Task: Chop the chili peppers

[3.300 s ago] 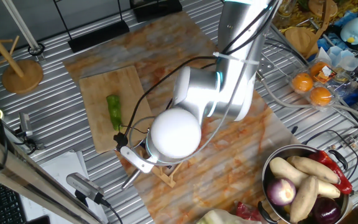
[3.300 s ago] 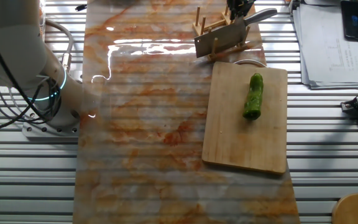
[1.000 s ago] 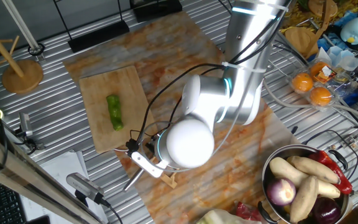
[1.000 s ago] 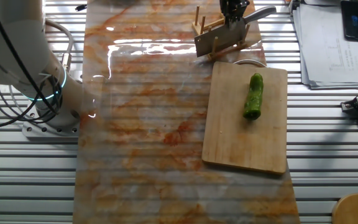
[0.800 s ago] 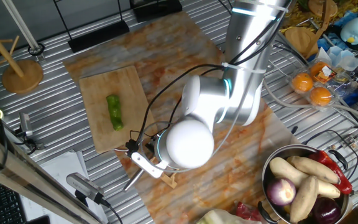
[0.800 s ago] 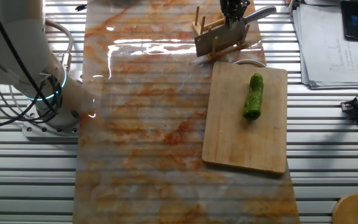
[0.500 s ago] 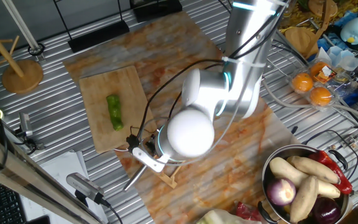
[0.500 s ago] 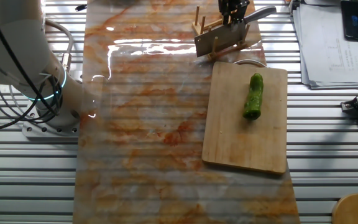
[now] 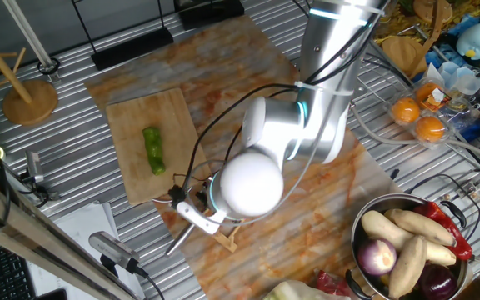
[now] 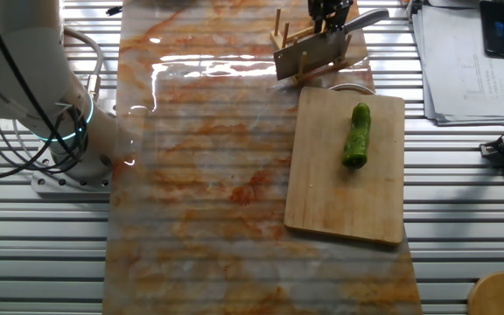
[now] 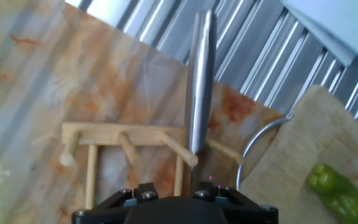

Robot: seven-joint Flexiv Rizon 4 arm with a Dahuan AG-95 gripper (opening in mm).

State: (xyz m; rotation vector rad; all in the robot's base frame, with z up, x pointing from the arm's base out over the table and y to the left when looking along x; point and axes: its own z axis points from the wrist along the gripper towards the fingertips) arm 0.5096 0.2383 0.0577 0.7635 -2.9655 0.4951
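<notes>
The green chili pepper point(image 9: 152, 150) lies whole on the wooden cutting board point(image 9: 140, 108); it also shows in the other fixed view point(image 10: 355, 136) and at the hand view's lower right point(image 11: 337, 190). A knife point(image 10: 304, 57) rests in a wooden rack point(image 10: 287, 35) just beyond the board point(image 10: 339, 201). My gripper point(image 10: 328, 17) is down over the knife where blade meets handle. In the hand view the steel handle point(image 11: 201, 81) runs away from my gripper point(image 11: 174, 190), whose jaws stand apart on either side of it. In one fixed view the arm partly hides the gripper.
A metal bowl point(image 9: 373, 221) of vegetables stands at the lower right. Oranges point(image 9: 407, 110) in a plastic tray lie at the right. A wooden stand point(image 9: 30, 100) is at the far left. Papers point(image 10: 462, 61) lie beside the board, and the robot base point(image 10: 59, 131) is at the left.
The gripper has come down from above the rack onto the knife. In the last half second the arm shifted only slightly. The knife and the pepper have not moved.
</notes>
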